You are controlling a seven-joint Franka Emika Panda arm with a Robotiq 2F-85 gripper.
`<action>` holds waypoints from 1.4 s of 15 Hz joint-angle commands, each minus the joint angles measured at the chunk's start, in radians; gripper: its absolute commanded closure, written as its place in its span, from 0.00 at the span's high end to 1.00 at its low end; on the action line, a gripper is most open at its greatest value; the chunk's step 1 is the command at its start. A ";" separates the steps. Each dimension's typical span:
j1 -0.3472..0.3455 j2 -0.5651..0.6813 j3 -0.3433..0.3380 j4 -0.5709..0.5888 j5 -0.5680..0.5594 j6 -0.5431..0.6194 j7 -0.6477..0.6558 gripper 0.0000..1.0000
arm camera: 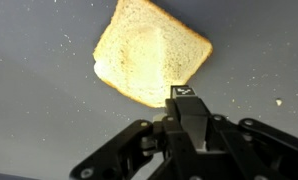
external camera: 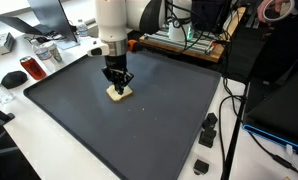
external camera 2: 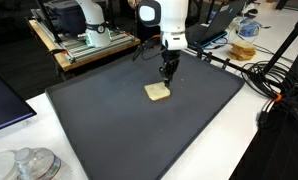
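Note:
A slice of light toast point(arm camera: 149, 55) lies flat on a dark grey mat point(external camera: 159, 120), and both exterior views show it point(external camera: 119, 93) point(external camera 2: 158, 92). My gripper point(arm camera: 184, 95) hangs just over the slice's near edge, its black fingers slightly apart, most likely with something between them. In both exterior views the gripper point(external camera: 116, 78) point(external camera 2: 168, 72) points straight down close above the toast, at its edge. Whether the tips touch the bread I cannot tell. Crumbs speckle the mat around the slice.
Past the mat's edge lie a red object point(external camera: 29, 68) and a black mouse point(external camera: 11, 77). Small black parts point(external camera: 207, 128) and cables point(external camera 2: 274, 85) sit along another side. A laptop point(external camera 2: 4, 100) and a glass dish point(external camera 2: 29, 165) stand near a corner.

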 commanded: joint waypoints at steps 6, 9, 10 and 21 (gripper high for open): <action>-0.036 0.044 0.014 0.039 0.042 -0.014 -0.060 0.05; -0.044 0.058 0.019 0.051 0.055 -0.017 -0.070 0.05; -0.047 0.063 0.023 0.056 0.061 -0.020 -0.075 0.05; -0.027 0.159 0.005 0.114 0.053 -0.056 -0.068 0.05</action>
